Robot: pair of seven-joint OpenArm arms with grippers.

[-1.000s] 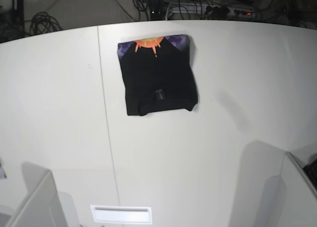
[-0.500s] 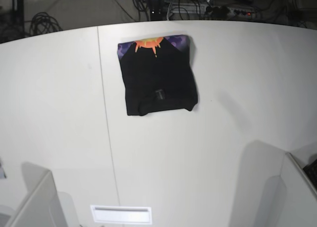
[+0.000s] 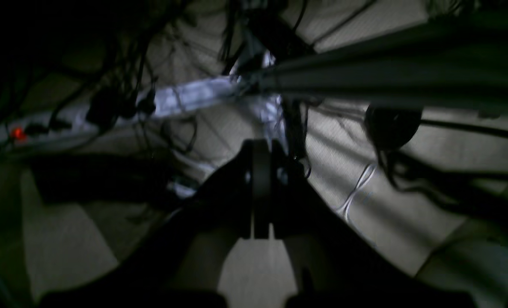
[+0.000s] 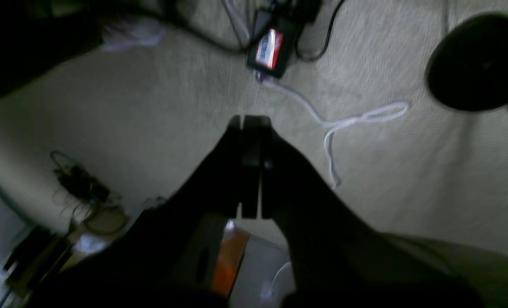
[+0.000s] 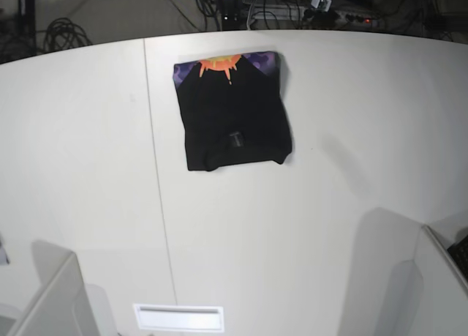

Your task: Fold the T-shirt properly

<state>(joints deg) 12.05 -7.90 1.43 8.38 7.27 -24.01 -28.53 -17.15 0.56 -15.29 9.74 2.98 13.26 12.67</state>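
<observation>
The T-shirt (image 5: 232,113) is lying folded into a compact black rectangle on the far middle of the white table (image 5: 329,226), a strip of orange sunburst and purple print peeking out along its far edge, collar tag showing near the front. Nothing about it is changing from a second ago; the only new thing is a small pale piece of hardware edging into the base view's top edge beyond the table. So the fold is looking finished, by my reading, with both arms parked away. The wrist cameras are giving what the base view cannot: the left gripper (image 3: 260,188) is pressed together over dim cables and a power strip (image 3: 108,111), and the right gripper (image 4: 249,167) is likewise closed on nothing above carpet and a white cord (image 4: 348,124).
</observation>
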